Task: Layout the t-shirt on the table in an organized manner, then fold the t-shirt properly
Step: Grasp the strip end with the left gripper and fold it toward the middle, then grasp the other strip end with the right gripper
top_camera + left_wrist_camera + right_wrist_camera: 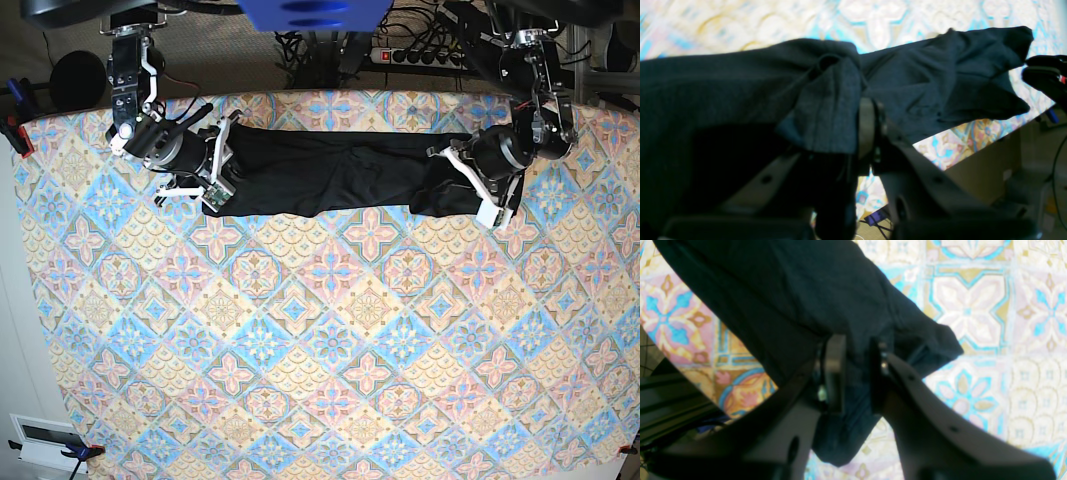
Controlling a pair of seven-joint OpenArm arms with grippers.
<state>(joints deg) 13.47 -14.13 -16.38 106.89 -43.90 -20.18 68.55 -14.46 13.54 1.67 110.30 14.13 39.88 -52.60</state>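
Observation:
The black t-shirt (330, 170) is stretched in a long band along the far side of the patterned table (330, 330), a gripper at each end. My left gripper (450, 165), on the right of the base view, is shut on a bunched fold of the t-shirt (826, 106); the fabric drapes over the left gripper (853, 133) and hides one finger. My right gripper (215, 165) is over the other end. In the right wrist view the right gripper (857, 373) is part open over the t-shirt (790, 300), and a flap hangs below the fingers above the table (973, 306).
A power strip and cables (420, 55) lie beyond the table's far edge. Clamps (15, 130) sit at the table's left edge. The table's edge (973, 143) drops off just below the left gripper, with a brown panel (987, 170) beneath it.

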